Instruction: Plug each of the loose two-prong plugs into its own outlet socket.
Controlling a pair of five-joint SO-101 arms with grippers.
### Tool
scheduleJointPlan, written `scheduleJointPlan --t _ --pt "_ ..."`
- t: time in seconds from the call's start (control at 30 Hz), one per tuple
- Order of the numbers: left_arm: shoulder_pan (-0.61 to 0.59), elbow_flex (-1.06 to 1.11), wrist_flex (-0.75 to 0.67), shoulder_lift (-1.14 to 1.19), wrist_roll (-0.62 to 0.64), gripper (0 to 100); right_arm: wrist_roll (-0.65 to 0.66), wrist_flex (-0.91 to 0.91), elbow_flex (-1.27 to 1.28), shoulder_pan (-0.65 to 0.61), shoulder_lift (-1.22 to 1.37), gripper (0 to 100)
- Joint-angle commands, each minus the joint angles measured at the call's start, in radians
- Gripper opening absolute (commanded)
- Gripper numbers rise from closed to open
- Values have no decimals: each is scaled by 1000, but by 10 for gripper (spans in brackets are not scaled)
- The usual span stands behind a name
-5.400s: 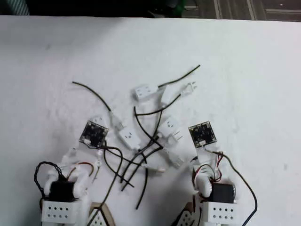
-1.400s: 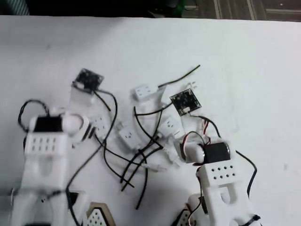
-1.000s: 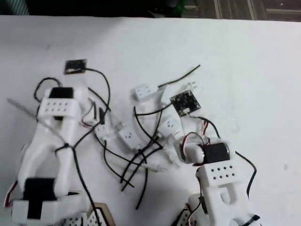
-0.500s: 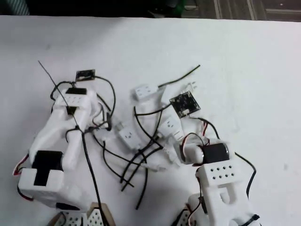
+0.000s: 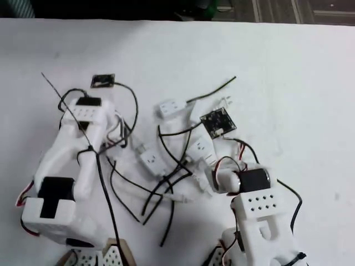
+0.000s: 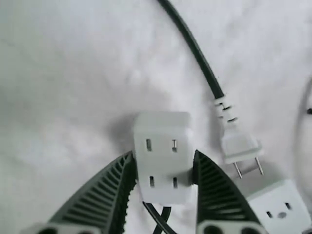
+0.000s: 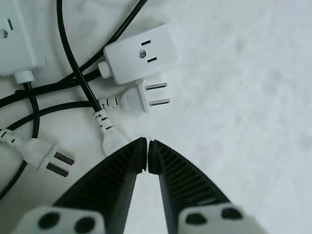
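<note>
A: Where is the white square socket block with four slots (image 6: 161,131)?
B: It is a little above the white desk (image 5: 288,61), on the side of the pile toward the left edge. The left hand (image 6: 163,160) is squeezing it from both sides.
A: What is next to it?
B: A white two-prong plug on a black cord (image 6: 238,145) lies just beside it, not touching. Its prongs point toward a white socket block with three holes (image 6: 278,209).
A: And the right hand (image 7: 147,152)?
B: It is pinched shut with nothing in it. It hangs over the side of the pile toward the right edge. A white cord end (image 7: 113,140) sits right beside it.
A: What else is there?
B: A long white socket block (image 7: 139,58) lies a bit farther off. A white plug with shiny prongs (image 7: 136,101) lies just beside it, not pushed in. A white plug with dark prongs (image 7: 41,157) lies loose nearby.
A: And from above?
B: The pile sits in the middle of the desk. A small white socket block (image 5: 171,107) is nearest the far edge, with a tiny white plug (image 5: 224,102) near it. Tangled black cords (image 5: 161,191) run toward the near edge.
</note>
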Motion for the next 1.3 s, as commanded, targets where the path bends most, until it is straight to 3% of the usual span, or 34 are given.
scheduleJointPlan --t 0.0,0.1,0.4,0.63,0.77,0.97,1.27 --pt "1 -155 91 -13 -21 21 -6 -13 -5 -2 2 19" --pt "1 -247 147 -13 -60 21 -6 -13 -5 -4 2 19" --pt "-50 -408 258 -13 -612 22 -6 -13 6 -8 2 19" --pt "-101 -396 269 -13 -842 22 -6 -13 6 -8 2 19" --pt "-94 -290 242 -13 -888 22 -6 -13 6 -10 2 19" --pt "-93 -80 51 -13 -895 22 -3 -13 6 -10 2 19" --pt "10 91 -110 -13 -895 23 -3 -13 6 -5 2 19"
